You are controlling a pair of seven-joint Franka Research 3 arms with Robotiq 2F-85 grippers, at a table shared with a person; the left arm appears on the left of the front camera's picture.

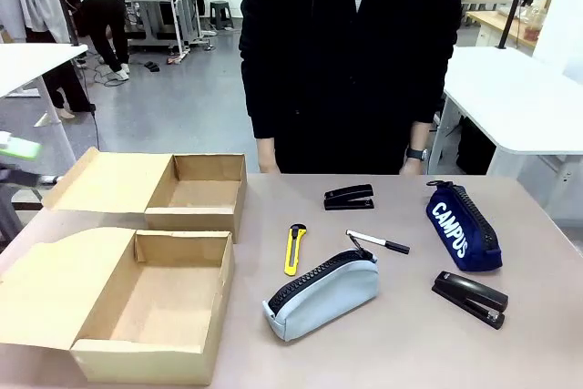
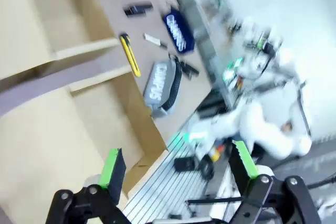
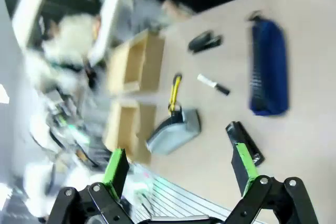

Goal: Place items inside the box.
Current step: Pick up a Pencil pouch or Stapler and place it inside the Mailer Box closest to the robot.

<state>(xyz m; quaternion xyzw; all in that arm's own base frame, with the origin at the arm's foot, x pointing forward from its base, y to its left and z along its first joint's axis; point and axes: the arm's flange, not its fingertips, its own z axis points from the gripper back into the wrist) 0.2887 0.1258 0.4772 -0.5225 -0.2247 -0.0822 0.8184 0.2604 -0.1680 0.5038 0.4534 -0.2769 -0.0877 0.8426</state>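
Beige tabletop (image 1: pixel 401 357) spread across a workshop with a grey floor (image 1: pixel 182 107) and a white side table (image 1: pixel 519 97). A person in black (image 1: pixel 355 52) stood at the far edge. At the left sat the open box (image 1: pixel 137 307), lid flap folded out, with a smaller box (image 1: pixel 196 193) behind it. To their right lay the grey pouch (image 1: pixel 323 298), blue pouch (image 1: pixel 463 225), far stapler (image 1: pixel 349 197), near stapler (image 1: pixel 469 298), yellow knife (image 1: pixel 294 248) and marker (image 1: pixel 378 241). The left gripper (image 2: pixel 177 158) and right gripper (image 3: pixel 179 160) were spread wide, empty.

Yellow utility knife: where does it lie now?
In the front view, the yellow utility knife lies mid-table, left of the black marker, just beyond the grey zip pouch.
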